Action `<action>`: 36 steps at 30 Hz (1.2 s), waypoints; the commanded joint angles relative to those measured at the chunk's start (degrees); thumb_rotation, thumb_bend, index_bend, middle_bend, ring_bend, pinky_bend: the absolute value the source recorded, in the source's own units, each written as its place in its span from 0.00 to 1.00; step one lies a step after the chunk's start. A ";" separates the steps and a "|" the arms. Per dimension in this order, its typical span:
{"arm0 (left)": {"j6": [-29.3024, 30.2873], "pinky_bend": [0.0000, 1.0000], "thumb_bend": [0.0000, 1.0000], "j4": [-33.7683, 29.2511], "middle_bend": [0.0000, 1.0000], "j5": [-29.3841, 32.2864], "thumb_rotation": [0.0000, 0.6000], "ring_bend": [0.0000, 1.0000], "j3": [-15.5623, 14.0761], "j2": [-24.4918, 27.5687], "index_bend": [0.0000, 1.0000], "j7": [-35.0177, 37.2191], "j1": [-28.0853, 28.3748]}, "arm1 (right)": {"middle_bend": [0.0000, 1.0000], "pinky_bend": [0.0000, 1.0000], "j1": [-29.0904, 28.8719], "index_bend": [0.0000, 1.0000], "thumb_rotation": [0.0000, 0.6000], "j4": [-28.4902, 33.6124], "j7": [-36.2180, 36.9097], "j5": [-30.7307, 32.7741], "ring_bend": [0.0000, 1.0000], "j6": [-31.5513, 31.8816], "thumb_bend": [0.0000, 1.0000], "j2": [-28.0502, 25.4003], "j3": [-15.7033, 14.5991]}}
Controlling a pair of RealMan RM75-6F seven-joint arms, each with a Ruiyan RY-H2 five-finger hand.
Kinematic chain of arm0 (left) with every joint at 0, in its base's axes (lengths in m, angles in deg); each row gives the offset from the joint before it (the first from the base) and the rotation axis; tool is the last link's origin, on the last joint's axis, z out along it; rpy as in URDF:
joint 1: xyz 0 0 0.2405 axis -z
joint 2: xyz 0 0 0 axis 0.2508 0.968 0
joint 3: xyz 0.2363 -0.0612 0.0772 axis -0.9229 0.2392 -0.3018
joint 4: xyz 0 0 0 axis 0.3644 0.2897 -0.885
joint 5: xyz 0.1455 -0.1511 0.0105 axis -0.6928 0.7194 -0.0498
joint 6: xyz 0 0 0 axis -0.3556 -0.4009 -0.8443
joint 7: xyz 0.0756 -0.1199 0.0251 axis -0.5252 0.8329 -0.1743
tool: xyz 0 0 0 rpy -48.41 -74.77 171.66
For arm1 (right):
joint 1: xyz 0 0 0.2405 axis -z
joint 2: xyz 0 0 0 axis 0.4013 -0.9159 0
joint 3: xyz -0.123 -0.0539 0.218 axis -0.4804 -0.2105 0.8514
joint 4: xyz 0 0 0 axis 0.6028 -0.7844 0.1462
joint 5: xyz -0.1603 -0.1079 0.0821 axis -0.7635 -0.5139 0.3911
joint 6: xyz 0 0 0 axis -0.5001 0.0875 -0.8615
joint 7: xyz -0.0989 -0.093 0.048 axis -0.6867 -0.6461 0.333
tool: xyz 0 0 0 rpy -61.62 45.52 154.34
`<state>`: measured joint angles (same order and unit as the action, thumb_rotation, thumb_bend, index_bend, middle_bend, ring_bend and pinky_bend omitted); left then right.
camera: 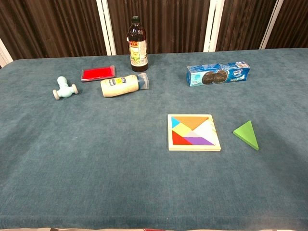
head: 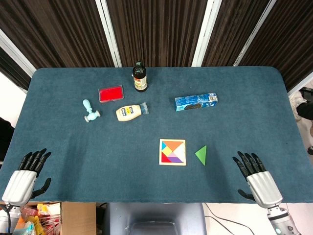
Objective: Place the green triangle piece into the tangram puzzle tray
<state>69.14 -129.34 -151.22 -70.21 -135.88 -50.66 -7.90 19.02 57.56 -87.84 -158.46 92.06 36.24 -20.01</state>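
The green triangle piece point(head: 201, 155) point(camera: 247, 134) lies flat on the blue cloth, just right of the tangram puzzle tray point(head: 161, 152) point(camera: 170, 133). The square wooden tray holds several coloured pieces, with one pale area on its right side. In the head view my right hand point(head: 256, 176) hovers near the table's front edge, right of the triangle, fingers spread and holding nothing. At the front left corner my left hand point(head: 27, 172) also hovers with fingers apart and nothing in it. Neither hand shows in the chest view.
Across the far half of the table: a dark bottle point(head: 140, 77) point(camera: 137, 45), a red flat box point(head: 110, 93) point(camera: 98, 73), a pale blue toy point(head: 89, 111) point(camera: 64, 88), a lying mayonnaise bottle point(head: 131, 112) point(camera: 122, 85) and a blue biscuit pack point(head: 196, 102) point(camera: 219, 73).
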 commanded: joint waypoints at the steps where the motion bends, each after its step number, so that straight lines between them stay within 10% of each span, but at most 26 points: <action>1: 0.86 0.00 0.44 0.61 0.00 -0.52 1.00 0.00 0.18 -0.38 0.00 0.42 -0.17 | 0.00 0.00 -0.19 0.00 1.00 0.12 -0.36 0.06 0.00 -0.42 0.13 0.22 0.02; 9: 2.59 0.00 0.44 3.52 0.00 -4.69 1.00 0.00 -0.58 -2.07 0.00 0.94 0.07 | 0.00 0.00 -3.38 0.00 1.00 -1.39 -1.56 0.49 0.00 -3.43 0.13 2.40 2.35; 20: 2.42 0.00 0.45 2.21 0.00 -1.81 1.00 0.00 0.21 -1.49 0.00 0.81 -0.47 | 0.00 0.00 -20.02 0.10 1.00 -0.50 -20.98 9.12 0.00 -26.68 0.16 4.04 10.50; 36: 0.76 0.00 0.44 3.09 0.00 -0.15 1.00 0.00 0.72 -1.84 0.00 0.24 0.08 | 0.00 0.00 -28.38 0.37 1.00 -9.45 -29.71 16.74 0.00 -35.56 0.27 10.67 9.34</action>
<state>69.91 -126.23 -151.38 -69.50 -137.71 -50.42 -7.82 -8.73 49.03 -117.99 -141.63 56.91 46.15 -10.18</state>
